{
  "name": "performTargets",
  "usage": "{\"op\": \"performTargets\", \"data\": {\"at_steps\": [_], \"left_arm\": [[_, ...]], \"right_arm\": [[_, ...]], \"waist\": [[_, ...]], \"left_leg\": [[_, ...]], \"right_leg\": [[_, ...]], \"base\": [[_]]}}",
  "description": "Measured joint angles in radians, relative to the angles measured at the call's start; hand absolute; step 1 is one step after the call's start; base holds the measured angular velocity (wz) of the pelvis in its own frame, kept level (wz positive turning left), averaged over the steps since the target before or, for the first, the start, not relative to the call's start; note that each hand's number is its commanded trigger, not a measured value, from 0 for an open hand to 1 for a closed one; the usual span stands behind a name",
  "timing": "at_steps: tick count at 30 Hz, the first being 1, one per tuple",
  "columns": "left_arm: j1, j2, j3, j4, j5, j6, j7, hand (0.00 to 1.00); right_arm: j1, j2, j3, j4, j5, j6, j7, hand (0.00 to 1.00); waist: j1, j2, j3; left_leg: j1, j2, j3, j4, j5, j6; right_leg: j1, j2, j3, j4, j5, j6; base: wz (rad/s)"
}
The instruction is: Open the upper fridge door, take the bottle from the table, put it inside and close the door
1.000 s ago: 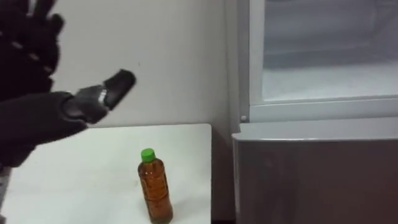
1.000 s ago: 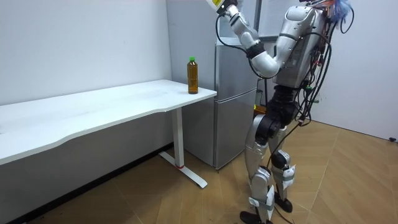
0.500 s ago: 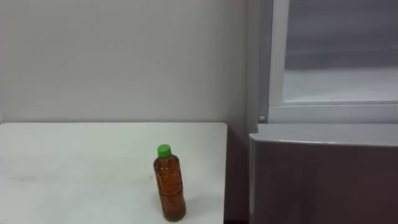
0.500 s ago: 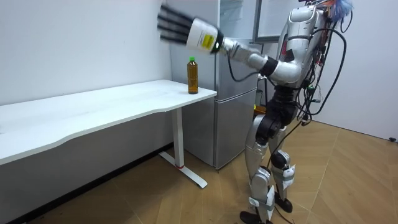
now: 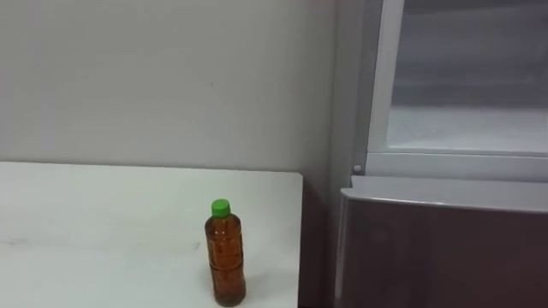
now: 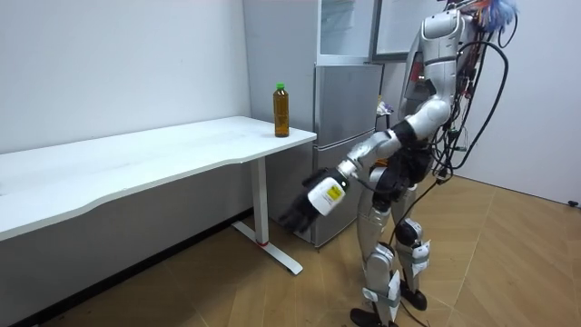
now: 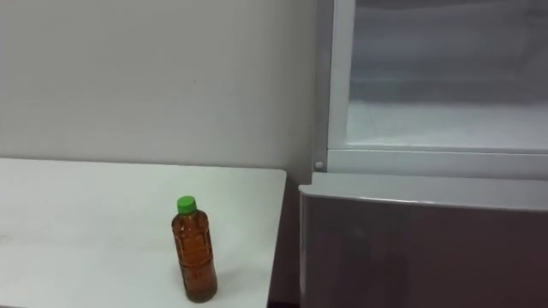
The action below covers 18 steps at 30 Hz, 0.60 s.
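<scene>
The bottle [image 5: 224,253] stands upright on the table [image 5: 86,222], green cap [image 5: 220,206] up and amber liquid nearly to the neck. It sits close to the table's right-hand end, and nothing touches it. From my head cameras it lies at about 7 o'clock, low in the frame.

At 3 o'clock from it, just past the table's end, is the fridge's closed lower door [image 5: 445,248]. At 2 o'clock, higher up, the upper compartment [image 5: 462,128] is open, with a pale bare shelf showing inside.

I judge the door step done and the pick-up not yet begun, so the reach for the bottle is the step in hand. Next I need the arm up over the table edge and the hand around the bottle's middle. Then comes a lift clear of the tabletop and a swing towards 2 o'clock onto that shelf. The bottle is tall and narrow, so a glancing touch could tip it.

In the room view I stand before the fridge, and my left hand [image 6: 298,215] hangs low, at 5 o'clock from the bottle. It is below the tabletop and well apart from it. Its fingers are smeared but look stretched out and loose; it holds nothing.
</scene>
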State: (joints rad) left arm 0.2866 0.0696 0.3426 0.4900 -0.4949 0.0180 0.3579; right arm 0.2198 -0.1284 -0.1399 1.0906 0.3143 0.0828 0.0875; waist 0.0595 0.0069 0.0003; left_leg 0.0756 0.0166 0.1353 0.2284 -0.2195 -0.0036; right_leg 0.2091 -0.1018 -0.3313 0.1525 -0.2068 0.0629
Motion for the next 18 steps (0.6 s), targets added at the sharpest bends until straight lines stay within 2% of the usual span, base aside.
{"op": "performTargets", "data": {"at_steps": [2,3,7,12,14,18], "left_arm": [[-0.001,0.0,-0.034,0.087,0.005,0.0,-0.015,0.0],[-0.004,-0.002,-0.051,0.141,0.015,0.0,-0.027,0.0],[-0.011,-0.001,-0.104,0.328,0.069,0.0,-0.09,0.0],[0.002,-0.002,-0.131,0.442,0.165,0.026,-0.135,0.0],[0.002,-0.002,-0.133,0.468,0.204,0.027,-0.145,0.0],[0.0,0.0,-0.187,0.497,0.274,0.027,-0.175,0.0]], "right_arm": [[0.0,0.001,0.002,0.0,0.003,0.0,0.002,0.0],[0.002,0.001,0.002,0.002,0.004,0.0,0.003,0.0],[-0.002,-0.002,0.011,0.011,0.005,0.0,0.003,0.0],[-0.005,-0.002,0.02,0.015,-0.001,-0.001,0.005,0.0],[-0.018,-0.002,0.021,0.033,-0.001,-0.001,0.01,0.0],[-0.025,0.005,0.041,0.033,0.009,-0.002,0.013,0.0]], "waist": [[-0.001,0.009,-0.0021],[-0.003,0.007,0.0009],[-0.006,0.012,0.0008],[-0.016,0.008,0.0018],[-0.027,0.004,0.002],[-0.042,-0.013,0.0013]], "left_leg": [[0.001,0.0,0.002,0.0,0.0,0.0],[0.003,0.0,0.002,0.0,0.0,0.0],[0.008,0.001,0.003,0.0,0.0,0.0],[0.006,0.001,0.002,-0.006,0.001,-0.001],[0.006,0.0,0.003,-0.007,0.002,-0.001],[0.003,-0.003,0.004,-0.008,0.005,0.0]], "right_leg": [[0.0,0.0,0.002,0.001,0.0,0.0],[0.001,0.0,0.001,0.002,0.0,0.0],[0.004,0.0,-0.003,0.003,0.0,-0.001],[0.0,0.0,-0.002,0.002,0.0,-0.001],[0.0,0.0,0.0,0.0,0.0,-0.001],[-0.002,-0.003,0.001,-0.005,-0.001,0.0]], "base": [[-0.05],[0.0],[0.0],[0.0],[-0.02],[-0.01]]}}
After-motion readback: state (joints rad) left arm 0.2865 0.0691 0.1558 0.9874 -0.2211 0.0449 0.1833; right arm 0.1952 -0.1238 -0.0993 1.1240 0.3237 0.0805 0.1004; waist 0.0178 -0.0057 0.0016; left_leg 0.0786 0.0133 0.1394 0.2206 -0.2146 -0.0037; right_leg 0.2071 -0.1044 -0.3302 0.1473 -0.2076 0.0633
